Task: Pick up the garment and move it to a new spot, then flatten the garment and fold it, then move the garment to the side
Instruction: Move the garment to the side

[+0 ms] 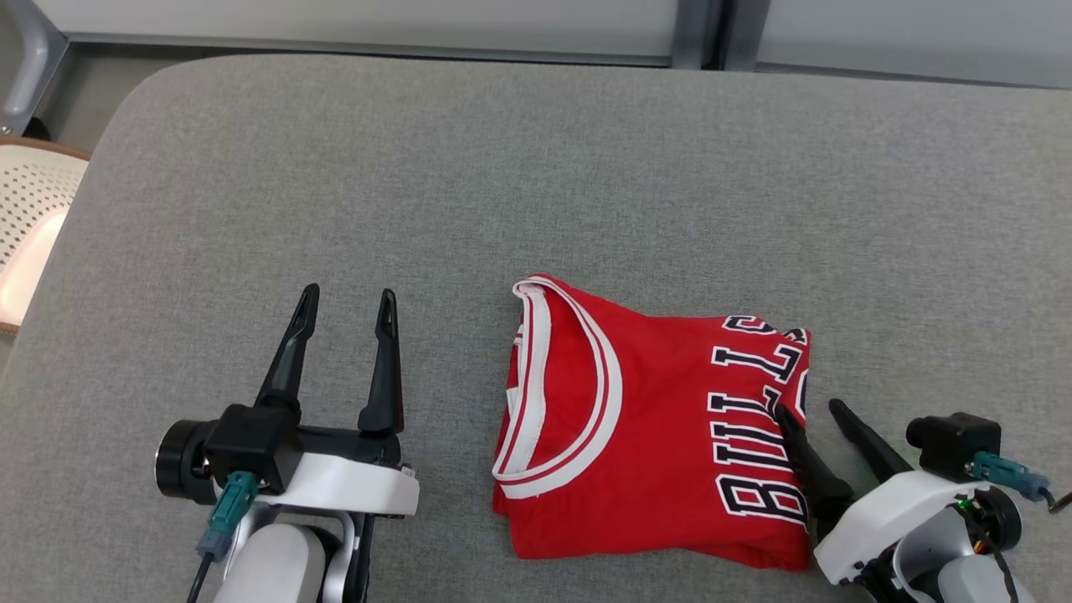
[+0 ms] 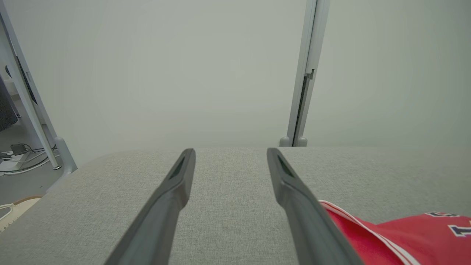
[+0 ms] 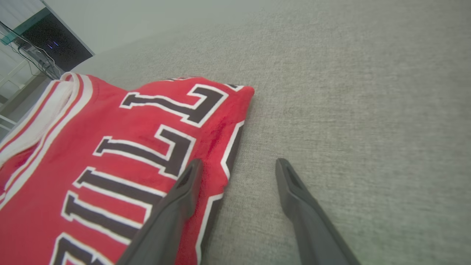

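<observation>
The garment (image 1: 653, 419) is a red jersey with white trim and black lettering, folded into a compact rectangle on the grey table (image 1: 536, 184). My right gripper (image 1: 808, 408) stands open at its right edge, one finger over the lettering, the other over bare table. The right wrist view shows the garment (image 3: 110, 154) with the right gripper (image 3: 239, 163) straddling its edge, nothing held. My left gripper (image 1: 347, 301) is open over bare table to the left of the jersey. In the left wrist view the left gripper (image 2: 230, 152) is empty, the garment (image 2: 397, 235) low right.
The grey padded table (image 2: 228, 206) stretches far beyond the jersey, with rounded corners at the back left. A perforated white chair seat (image 1: 29, 218) sits off the table's left edge. Grey wall panels and a post (image 2: 303, 73) stand behind.
</observation>
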Tool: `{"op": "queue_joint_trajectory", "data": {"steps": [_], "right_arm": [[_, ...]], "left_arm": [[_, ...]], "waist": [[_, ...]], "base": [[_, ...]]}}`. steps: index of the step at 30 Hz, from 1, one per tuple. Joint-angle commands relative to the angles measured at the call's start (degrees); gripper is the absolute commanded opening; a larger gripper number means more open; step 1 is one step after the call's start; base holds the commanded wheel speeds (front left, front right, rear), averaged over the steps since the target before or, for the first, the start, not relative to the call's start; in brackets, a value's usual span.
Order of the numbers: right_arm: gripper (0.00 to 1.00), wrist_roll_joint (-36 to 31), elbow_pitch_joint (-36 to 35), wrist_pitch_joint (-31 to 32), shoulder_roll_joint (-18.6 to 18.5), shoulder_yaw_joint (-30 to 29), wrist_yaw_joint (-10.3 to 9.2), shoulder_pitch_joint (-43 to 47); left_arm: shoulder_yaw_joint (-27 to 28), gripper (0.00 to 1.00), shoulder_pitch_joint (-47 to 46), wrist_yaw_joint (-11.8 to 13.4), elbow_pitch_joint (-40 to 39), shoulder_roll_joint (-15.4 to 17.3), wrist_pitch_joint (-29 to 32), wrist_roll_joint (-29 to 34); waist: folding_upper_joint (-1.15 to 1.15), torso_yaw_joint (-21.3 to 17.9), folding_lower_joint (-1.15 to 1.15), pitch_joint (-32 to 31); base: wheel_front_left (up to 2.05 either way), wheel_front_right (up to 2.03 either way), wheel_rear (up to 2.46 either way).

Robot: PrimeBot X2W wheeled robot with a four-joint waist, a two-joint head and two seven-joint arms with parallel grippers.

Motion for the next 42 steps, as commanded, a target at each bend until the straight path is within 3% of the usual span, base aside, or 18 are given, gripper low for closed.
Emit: {"op": "queue_joint_trajectory", "data": {"steps": [1, 3, 4, 5, 6, 12, 25, 26, 33, 42], "right_arm": [[1.0, 0.9, 0.8, 0.4, -0.4, 0.8, 0.0, -0.9], [0.95, 2.1, 2.2, 1.3, -0.6, 3.0, 0.01, -1.6], [0.5, 2.8, 2.6, 2.0, -0.6, 4.1, 0.01, -1.7], [0.29, 3.3, 2.9, 2.6, -0.8, 5.2, 0.01, -1.8], [0.0, 3.8, 3.0, 2.9, -1.1, 6.1, 0.01, -1.9], [0.0, 4.8, 0.7, 0.5, -3.4, 9.2, 0.0, -4.6], [0.0, 4.2, -1.8, -5.0, -9.7, 9.7, -0.05, -9.0], [0.0, 4.0, -1.7, -5.4, -11.4, 9.2, -0.05, -9.8], [0.0, 4.9, -1.1, -6.6, -18.6, 7.0, -0.04, -15.5], [0.0, 9.8, 3.9, -9.6, -30.4, 3.6, -0.04, -25.7]], "left_arm": [[0.1, 1.0, -1.3, -0.2, -0.2, -0.1, -0.3, 0.3], [0.4, 1.0, -2.1, -0.1, -1.0, -0.5, -0.3, 0.5], [0.5, 1.0, -2.3, 0.0, -1.3, -0.6, -0.3, 0.6], [0.7, 1.0, -2.5, 0.1, -1.7, -0.7, -0.3, 0.7], [0.8, 1.0, -2.7, 0.1, -2.0, -0.9, -0.3, 1.0], [1.8, 1.0, -2.7, 0.0, -3.5, -1.1, -0.3, 2.4], [2.4, 1.0, -4.0, -0.8, -5.6, -0.3, -0.2, 5.4], [2.4, 1.0, -4.4, -1.1, -5.8, 0.2, -0.2, 5.7], [1.9, 1.0, -6.3, -1.0, -7.0, 1.1, 0.2, 6.7], [0.3, 1.0, -10.7, -1.5, -8.8, 2.0, 2.5, 8.4]], "waist": [[0.0, 1.8, 0.0, 2.2], [0.0, 2.0, 0.0, 2.9], [0.0, 2.0, 0.0, 3.2], [0.0, 1.9, 0.0, 3.5], [0.0, 1.7, 0.0, 3.7], [0.0, -1.7, 0.0, 4.1], [0.0, -15.0, 0.0, 5.1], [0.0, -16.9, 0.0, 5.5], [0.0, -20.8, 0.0, 8.3], [0.0, -21.3, 0.0, 13.7]], "base": [[0.0, 0.0, 0.0], [0.0, 0.0, 0.0], [0.0, 0.0, 0.0], [0.0, 0.0, 0.0], [0.0, 0.0, 0.0], [0.0, 0.0, 0.0], [0.0, 0.0, 0.0], [0.0, 0.0, 0.0], [0.0, 0.0, 0.0], [0.0, 0.0, 0.0]]}}
